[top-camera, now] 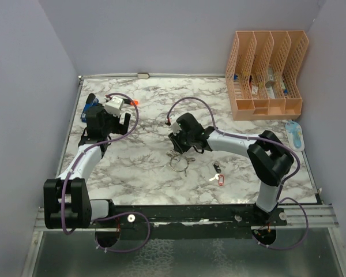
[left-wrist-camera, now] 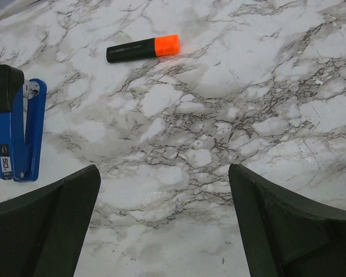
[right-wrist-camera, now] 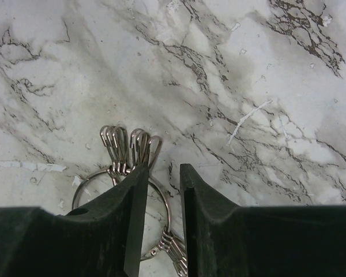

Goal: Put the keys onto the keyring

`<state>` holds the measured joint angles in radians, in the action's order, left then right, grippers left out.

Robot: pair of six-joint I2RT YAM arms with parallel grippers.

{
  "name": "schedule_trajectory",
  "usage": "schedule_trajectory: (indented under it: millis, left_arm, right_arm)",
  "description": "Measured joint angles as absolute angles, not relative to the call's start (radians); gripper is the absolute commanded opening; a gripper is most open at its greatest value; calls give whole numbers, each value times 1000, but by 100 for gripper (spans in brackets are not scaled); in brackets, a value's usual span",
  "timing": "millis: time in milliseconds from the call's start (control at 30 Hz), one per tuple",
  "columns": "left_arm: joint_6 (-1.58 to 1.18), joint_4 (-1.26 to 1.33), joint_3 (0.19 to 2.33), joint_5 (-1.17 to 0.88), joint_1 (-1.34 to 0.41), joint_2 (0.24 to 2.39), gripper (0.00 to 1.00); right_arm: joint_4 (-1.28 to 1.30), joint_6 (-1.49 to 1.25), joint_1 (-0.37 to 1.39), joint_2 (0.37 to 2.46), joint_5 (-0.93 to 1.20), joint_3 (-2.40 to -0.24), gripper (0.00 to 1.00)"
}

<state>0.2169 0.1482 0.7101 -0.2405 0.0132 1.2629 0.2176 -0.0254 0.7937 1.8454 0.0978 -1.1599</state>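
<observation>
At the middle of the marble tabletop (top-camera: 144,173), the keyring (top-camera: 179,161) is seen lying flat, directly under the right gripper (right-wrist-camera: 164,167). In the right wrist view its thin wire loop is straddled by the two dark fingers (right-wrist-camera: 115,219). These are drawn close together with only a slim gap between them, and an arc of the wire is seen inside that gap. The wire is not actually pinched. Three bunches of small silver clips (right-wrist-camera: 126,144) are carried on the ring. Two are fanned out just beyond the fingertips and the other is visible low in the gap.

To the right of the ring, near it but not touching, the keys (top-camera: 218,174) are laid on the tabletop. One has a dark head, and a red tag (top-camera: 221,180) is seen at the near end of the pair. They lie apart from both grippers.

At the far left, the left gripper (left-wrist-camera: 162,173) is held above bare marble, its fingers spread wide and released. Beyond it an orange-capped black marker (left-wrist-camera: 143,49) is seen, and to its left a blue stapler (left-wrist-camera: 17,130). An orange file organiser (top-camera: 266,72) is set in the far right corner.
</observation>
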Motion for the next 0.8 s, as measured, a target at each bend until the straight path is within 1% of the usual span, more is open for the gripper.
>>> schedule_trajectory:
  millis: [333,800]
  left_arm:
    - [215,148,710,-246,13,1266,96]
    - [214,148,710,-247,20,1268,96]
  right_arm:
    - [216,-45,817,1847,98,-1160,29]
    - [198,-51,819,1880,80,-1147,23]
